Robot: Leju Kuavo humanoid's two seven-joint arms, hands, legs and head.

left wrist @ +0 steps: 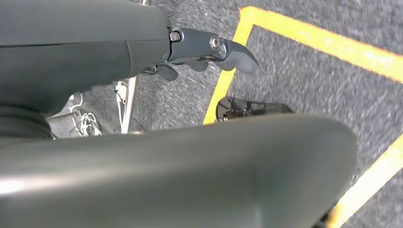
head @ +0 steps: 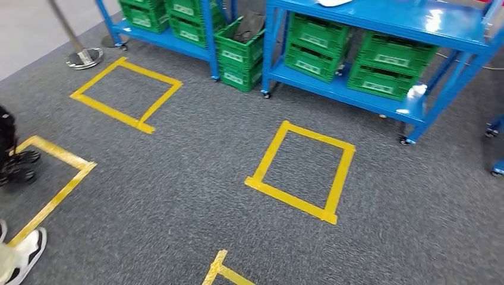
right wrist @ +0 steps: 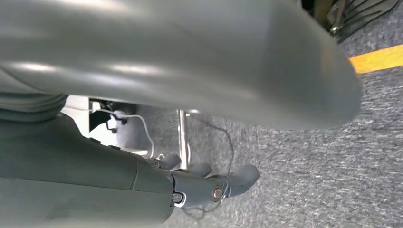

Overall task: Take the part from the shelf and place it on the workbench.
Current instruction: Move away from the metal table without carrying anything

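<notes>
Both left hand [left wrist: 209, 52] and right hand [right wrist: 209, 183] hang empty, fingers apart.

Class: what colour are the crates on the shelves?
Green crates, seen best in the head view.

We see grey carpet floor [head: 196, 178] marked with yellow tape squares [head: 302, 172]. Upper frame: blue wheeled shelves [head: 380, 98] stand on it, green crates [head: 389, 65] on their lower decks; another green crate [head: 238, 56] between them.
</notes>
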